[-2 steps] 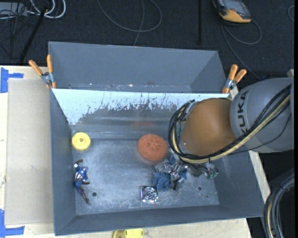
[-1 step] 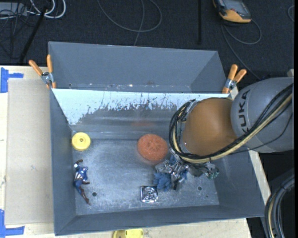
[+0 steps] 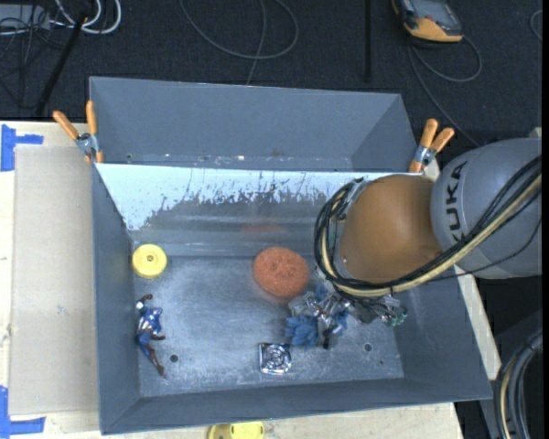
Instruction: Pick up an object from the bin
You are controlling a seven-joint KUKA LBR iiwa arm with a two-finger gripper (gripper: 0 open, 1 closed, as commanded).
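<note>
Camera view: gripper (image 3: 331, 321) hangs over a blue crumpled thing (image 3: 302, 330) at five o'clock, its opening impossible to tell; it should centre squarely before closing.

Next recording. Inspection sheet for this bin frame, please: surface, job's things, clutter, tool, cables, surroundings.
Surface: grey bin, floor scuffed.
Job's things: blue-and-dark heap at the right, under the tool.
Clutter: orange ball beside the heap; yellow disc and blue figure at left; silvery square piece near the front wall.
Tool: tool down at the heap, below the orange wrist cover.
Cables: black cables loop round the wrist cover.
Surroundings: dark floor; orange-and-black device behind the bin.
</note>
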